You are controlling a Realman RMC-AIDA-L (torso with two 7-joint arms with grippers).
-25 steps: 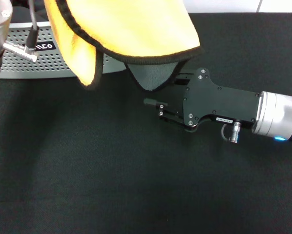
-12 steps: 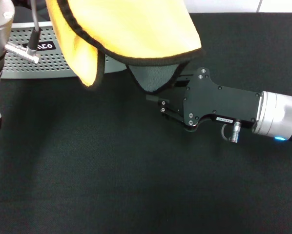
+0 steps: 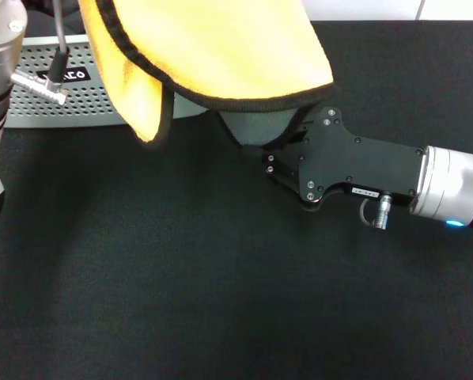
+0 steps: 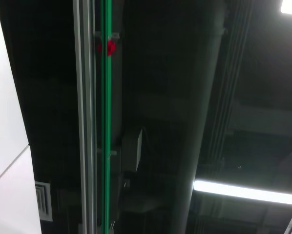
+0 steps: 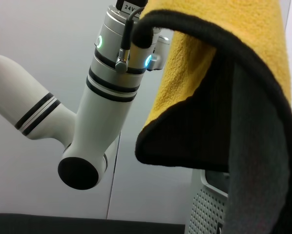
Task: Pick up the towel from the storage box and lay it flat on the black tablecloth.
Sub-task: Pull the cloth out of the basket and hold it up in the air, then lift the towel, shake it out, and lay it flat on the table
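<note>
While the towel [image 3: 213,47] hangs, its hem hides the right end effector [image 3: 256,146] fingertips, grip unclear.

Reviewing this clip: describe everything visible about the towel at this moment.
The towel is a fuzzy cloth, yellow on one side and grey-green on the other, with black stitched edging. It hangs draped and folded in the air above the black tablecloth, in front of the storage box, its top out of the head view. The right gripper reaches under its lower grey-green fold. In the right wrist view it hangs by the left arm's wrist.
</note>
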